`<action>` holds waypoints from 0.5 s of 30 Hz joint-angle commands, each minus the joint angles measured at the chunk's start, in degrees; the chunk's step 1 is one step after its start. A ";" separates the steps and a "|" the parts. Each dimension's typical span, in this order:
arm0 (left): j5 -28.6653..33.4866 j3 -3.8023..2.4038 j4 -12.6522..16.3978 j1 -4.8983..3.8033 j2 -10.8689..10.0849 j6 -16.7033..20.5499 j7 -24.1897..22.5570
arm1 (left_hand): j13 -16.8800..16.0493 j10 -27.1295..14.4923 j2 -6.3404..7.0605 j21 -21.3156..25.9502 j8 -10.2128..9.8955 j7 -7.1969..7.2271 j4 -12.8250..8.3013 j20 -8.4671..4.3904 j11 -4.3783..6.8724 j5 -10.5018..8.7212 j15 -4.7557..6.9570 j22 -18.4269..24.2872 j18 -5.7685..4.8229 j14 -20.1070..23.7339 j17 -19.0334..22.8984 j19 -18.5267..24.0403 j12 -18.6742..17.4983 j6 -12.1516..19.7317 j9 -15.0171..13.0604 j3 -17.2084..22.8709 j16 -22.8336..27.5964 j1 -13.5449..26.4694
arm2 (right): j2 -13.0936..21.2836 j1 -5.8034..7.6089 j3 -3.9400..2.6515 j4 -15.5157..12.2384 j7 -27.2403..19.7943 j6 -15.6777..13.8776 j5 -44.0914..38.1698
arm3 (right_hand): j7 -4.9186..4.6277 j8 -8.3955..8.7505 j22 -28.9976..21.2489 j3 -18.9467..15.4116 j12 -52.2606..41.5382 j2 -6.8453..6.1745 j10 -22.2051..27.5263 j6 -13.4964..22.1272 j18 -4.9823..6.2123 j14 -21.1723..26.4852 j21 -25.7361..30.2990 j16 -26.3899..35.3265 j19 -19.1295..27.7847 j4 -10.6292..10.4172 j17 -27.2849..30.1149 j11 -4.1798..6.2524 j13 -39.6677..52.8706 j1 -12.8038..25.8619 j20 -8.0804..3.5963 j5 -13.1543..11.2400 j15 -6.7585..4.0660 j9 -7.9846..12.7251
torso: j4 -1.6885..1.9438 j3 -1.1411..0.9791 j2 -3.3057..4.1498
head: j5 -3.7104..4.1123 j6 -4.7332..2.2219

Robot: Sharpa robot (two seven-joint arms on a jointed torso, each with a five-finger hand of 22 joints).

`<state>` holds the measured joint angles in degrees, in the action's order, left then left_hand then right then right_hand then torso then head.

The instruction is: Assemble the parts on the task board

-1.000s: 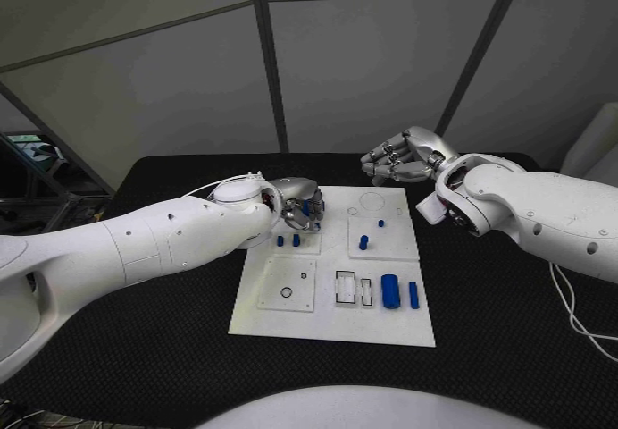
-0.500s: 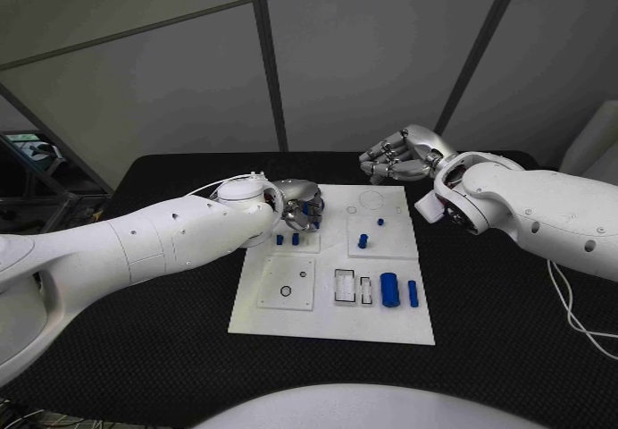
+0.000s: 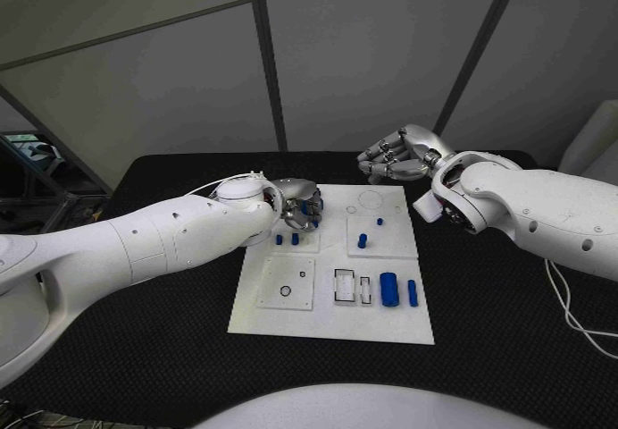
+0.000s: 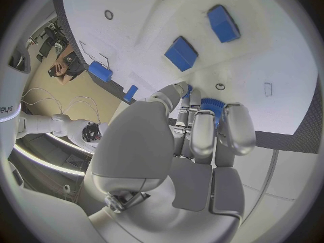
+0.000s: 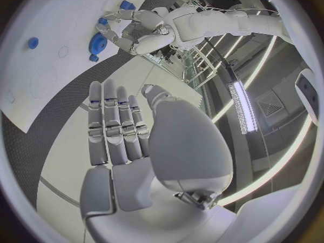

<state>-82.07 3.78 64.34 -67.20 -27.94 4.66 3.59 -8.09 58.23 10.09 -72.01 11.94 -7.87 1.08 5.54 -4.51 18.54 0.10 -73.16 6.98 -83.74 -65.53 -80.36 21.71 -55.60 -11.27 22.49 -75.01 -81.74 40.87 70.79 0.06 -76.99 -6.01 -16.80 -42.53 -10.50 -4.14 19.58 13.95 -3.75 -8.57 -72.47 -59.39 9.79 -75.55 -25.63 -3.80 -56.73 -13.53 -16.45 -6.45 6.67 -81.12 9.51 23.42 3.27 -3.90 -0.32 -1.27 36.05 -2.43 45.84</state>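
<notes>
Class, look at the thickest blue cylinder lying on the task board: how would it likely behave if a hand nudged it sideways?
The thick blue cylinder lies on its side, so it would probably roll. It looks solid and rigid, unlikely to bend. The task board appears smooth, so it may also slide.

Readable text: none that I can make out on my task board [image 3: 332,322] or parts.

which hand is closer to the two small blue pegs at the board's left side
Left. The left hand is over the board just beyond the pegs; the right hand is raised past the board's far right corner.
</notes>
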 commanded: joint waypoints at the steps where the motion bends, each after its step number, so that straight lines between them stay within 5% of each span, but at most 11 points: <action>1: -0.35 0.07 -0.22 0.12 0.08 -1.12 -0.08 | 0.13 0.83 -0.14 -0.42 -0.29 0.00 -0.06 0.01 0.11 -0.01 0.11 -0.17 -2.24 -1.07 0.09 -0.54 -0.18 -0.57 0.08 0.57 -0.44 0.38 | -0.05 0.10 -0.03 -0.07 -0.44 0.31 -0.05 | -0.09 0.26 -0.10 0.29 0.07 0.12 0.40 0.50 0.60 0.25 0.31 0.18 -0.09 -0.01 0.07 0.06 -0.09 0.45 0.20 0.38 0.18 0.04 | -0.04 0.02 -0.03 | -0.05 0.00; 15: 1.99 -0.08 1.57 0.28 -1.75 3.32 -1.81 | 0.60 4.90 -0.84 -1.30 0.23 0.72 -0.56 -0.72 1.07 -0.12 0.90 -1.24 -2.49 -1.25 0.45 -1.17 -0.99 -4.34 0.19 2.65 -0.88 1.14 | 0.07 0.10 -0.03 -0.12 -0.46 0.36 -0.05 | -0.08 0.23 -0.21 0.45 0.05 0.21 0.44 0.53 0.62 0.30 0.46 0.16 -0.15 0.12 0.16 0.07 -0.16 0.35 0.21 0.45 0.18 0.03 | 0.07 0.04 -0.07 | -0.08 -0.25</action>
<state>-81.37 3.82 65.54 -66.83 -29.36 6.04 2.70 -7.54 62.70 9.40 -73.13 12.17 -7.05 0.55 4.82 -3.48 18.53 0.73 -74.36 6.98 -83.96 -65.12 -81.08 21.02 -59.49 -11.12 24.91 -75.67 -81.05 40.92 70.79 0.06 -77.04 -6.01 -16.77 -42.53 -10.71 -4.14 19.43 14.11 -3.75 -8.57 -72.47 -59.18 9.80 -75.55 -25.27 -3.80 -56.73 -13.37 -16.35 -6.45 6.56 -81.12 9.51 23.68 3.27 -3.90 -0.27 -1.22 35.97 -2.52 45.61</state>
